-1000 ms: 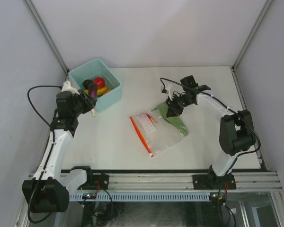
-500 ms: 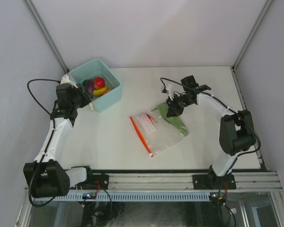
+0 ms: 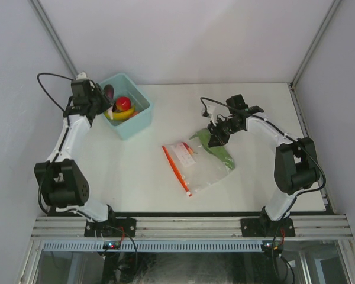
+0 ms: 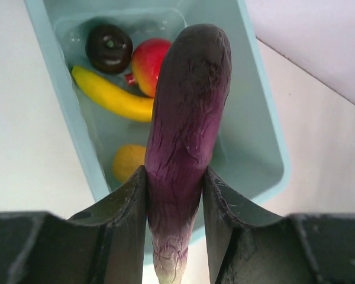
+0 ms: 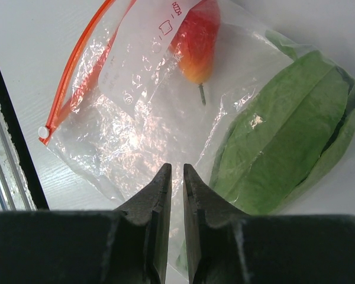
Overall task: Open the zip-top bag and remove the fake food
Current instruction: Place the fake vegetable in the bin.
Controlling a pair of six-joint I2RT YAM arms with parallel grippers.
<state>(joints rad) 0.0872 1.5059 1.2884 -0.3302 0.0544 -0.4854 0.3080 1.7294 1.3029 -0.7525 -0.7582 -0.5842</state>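
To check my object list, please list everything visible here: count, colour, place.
zip-top bag: one, clear, orange-red zip strip, table centre
fruit: one, red-orange, inside the bag
leaf piece: one, green, bag's far end, partly under plastic
bin: one, light teal, table's far-left
banana: one, yellow, in bin
apple: one, red, in bin
round piece: one, dark, in bin
small piece: one, orange-yellow, in bin
eggplant: one, purple, above bin, held
table: one, white, under everything
left hand: one, black, shut on eggplant
right hand: one, black, above the bag
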